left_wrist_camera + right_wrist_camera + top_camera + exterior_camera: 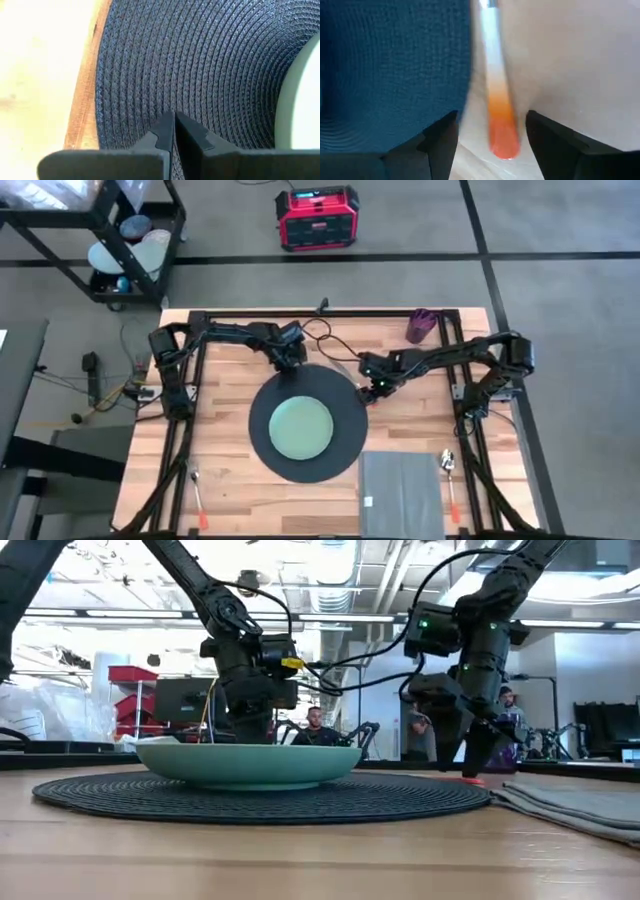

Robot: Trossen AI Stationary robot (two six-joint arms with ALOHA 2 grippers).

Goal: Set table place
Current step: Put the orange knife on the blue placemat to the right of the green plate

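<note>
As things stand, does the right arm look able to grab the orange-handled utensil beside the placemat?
Probably yes. The right pincer is open and straddles the orange-handled utensil, which lies on the table just off the placemat edge, with nothing between its fingers and the handle.

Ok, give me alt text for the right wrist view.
The open right gripper hovers over an orange-handled metal utensil lying on the light-wood table, fingers either side of the handle. The round dark woven placemat lies right beside it.
</note>
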